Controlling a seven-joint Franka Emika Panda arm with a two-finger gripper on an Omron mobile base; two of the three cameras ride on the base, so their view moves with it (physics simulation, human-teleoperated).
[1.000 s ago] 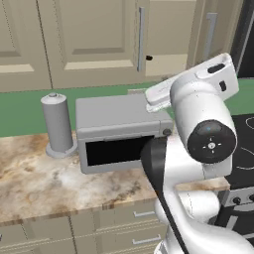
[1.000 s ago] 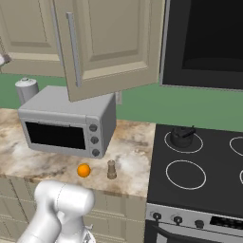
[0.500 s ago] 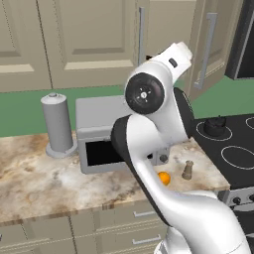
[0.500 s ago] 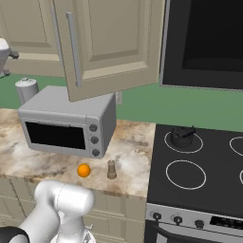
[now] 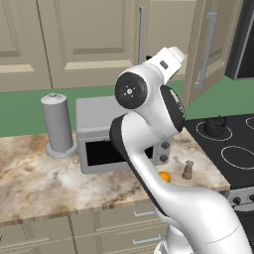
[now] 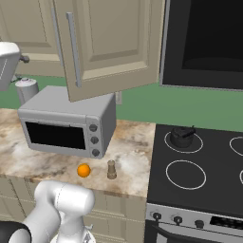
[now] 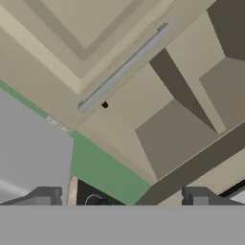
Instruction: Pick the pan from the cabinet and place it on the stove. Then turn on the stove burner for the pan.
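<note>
Pan: cannot tell where it sits; no sure sight of it past the fingers.

Gripper [image 7: 123, 197] spread about as wide as it goes, tips far apart at the bottom of the hand view, gripping nothing, touching nothing.

Straight ahead of the fingers: cabinet [image 7: 174, 127], open, seen as plain beige inner panels, partly in shadow. Just left of that opening, ahead of the left fingertip: recessed-panel door [image 7: 81, 28] with its long silver bar handle [image 7: 125, 67] running slantwise across the hand view. Well apart from both tips.

Below and before the left fingertip: flat grey top of the microwave [image 7: 33, 153]. Between the tips, far beneath: strip of green wall [image 7: 105, 172] and a corner of the black stove [image 7: 88, 194].

From the base views, all well below finger height and off to the stove's side:
- stove burner [image 6: 186, 174], larger white ring, bare.
- small dark lidded pot [image 6: 180, 135] on the ring behind it.
- orange [image 6: 83, 170] and small shaker [image 6: 111, 169] near each other on the marbled counter, in front of the microwave.
- grey canister [image 5: 58, 124] upright on the microwave's far side from the stove.
</note>
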